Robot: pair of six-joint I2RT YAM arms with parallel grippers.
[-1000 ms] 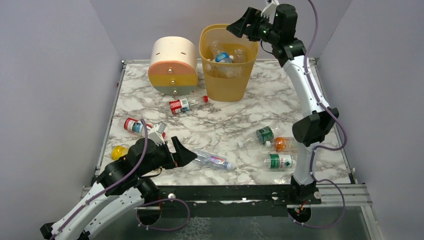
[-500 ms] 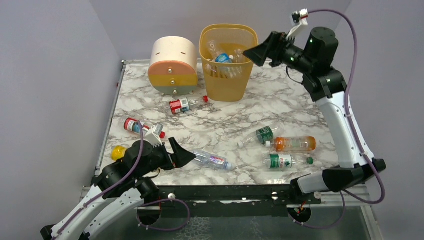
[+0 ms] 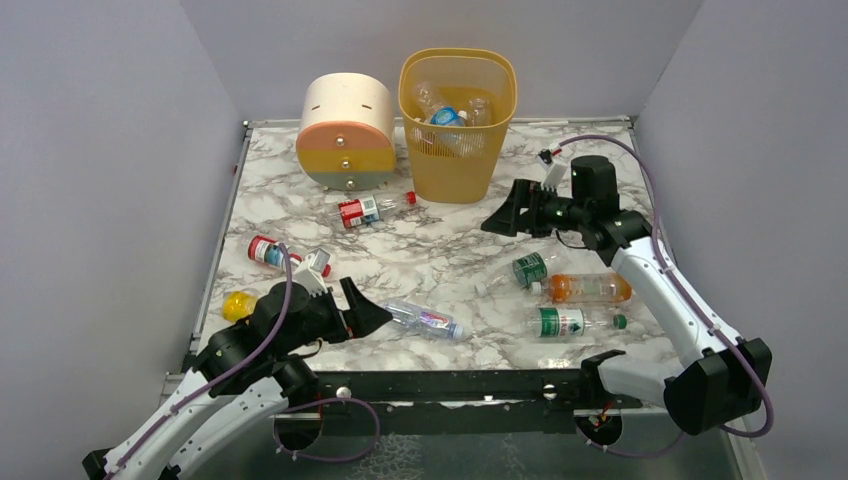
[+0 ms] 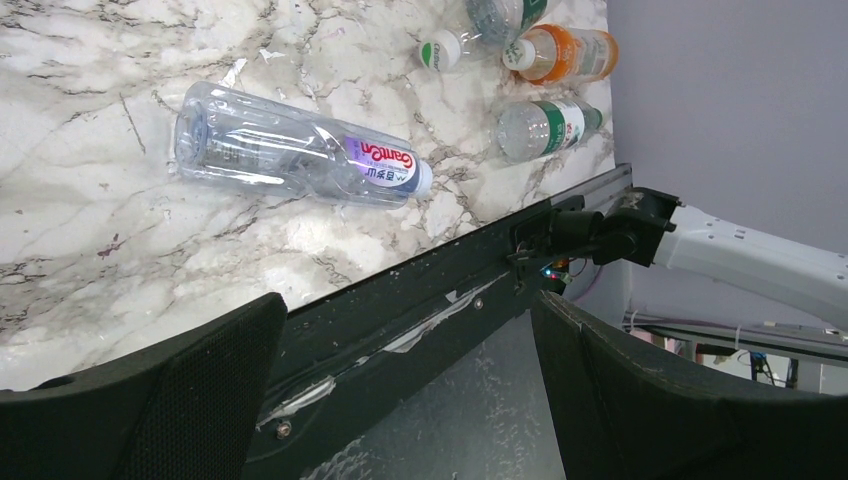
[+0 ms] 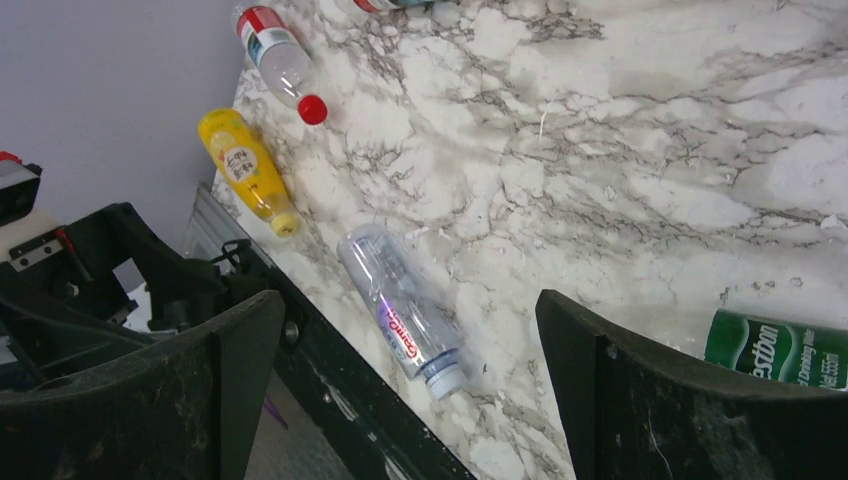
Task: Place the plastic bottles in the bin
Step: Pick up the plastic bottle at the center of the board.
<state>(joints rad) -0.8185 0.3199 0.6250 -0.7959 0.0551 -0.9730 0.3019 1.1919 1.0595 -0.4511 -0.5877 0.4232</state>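
Observation:
The yellow-orange bin (image 3: 458,150) stands at the back with several bottles inside (image 3: 445,117). Several bottles lie on the marble table: a clear blue-capped one (image 3: 425,319) (image 4: 300,155) (image 5: 405,325), two red-labelled ones (image 3: 365,209) (image 3: 270,251), a yellow one (image 3: 238,303) (image 5: 245,170), a green-labelled one (image 3: 530,268), an orange one (image 3: 585,288) and a clear green-labelled one (image 3: 565,322). My left gripper (image 3: 372,308) (image 4: 405,370) is open and empty, just left of the clear bottle. My right gripper (image 3: 500,212) (image 5: 410,390) is open and empty, above the table behind the green-labelled bottle.
A round cream-orange-green drawer unit (image 3: 347,130) stands left of the bin. The black front rail (image 3: 450,385) runs along the table's near edge. Grey walls close in the left, back and right sides.
My right arm has swung from above the bin down and forward to well above the right-middle of the table, its gripper still open. The left arm has hardly moved.

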